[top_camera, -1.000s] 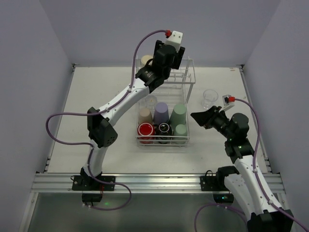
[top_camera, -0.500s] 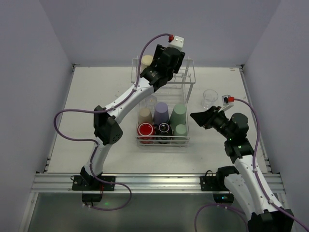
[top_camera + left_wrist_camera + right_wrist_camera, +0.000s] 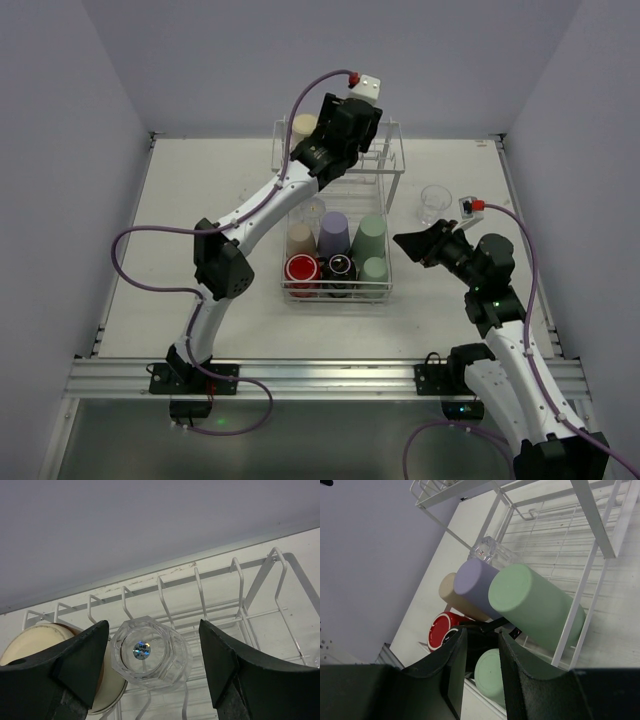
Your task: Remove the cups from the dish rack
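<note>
My left gripper (image 3: 153, 626) is open over the dish rack's (image 3: 338, 297) raised pronged shelf. Its fingers (image 3: 82, 655) stand either side of a clear upturned cup (image 3: 150, 652), with a gap on each side. A tan cup (image 3: 30, 642) lies just left of it. The low basket holds tan (image 3: 299, 240), lavender (image 3: 333, 233), pale green (image 3: 371, 237), red (image 3: 301, 268) and black (image 3: 341, 266) cups. My right gripper (image 3: 481, 631) hovers at the rack's right side, narrowly open and holding nothing, pointing at the black cup (image 3: 480, 645).
One clear cup (image 3: 434, 203) stands on the table right of the rack, just beyond my right wrist. A smaller pale green cup (image 3: 373, 270) sits in the basket's near right corner. Walls close in the table at the back and both sides.
My left arm shifted its elbow slightly right and its gripper settled over the upper shelf, uncovering the tan cup there; it has held still since. The right arm has not moved.
</note>
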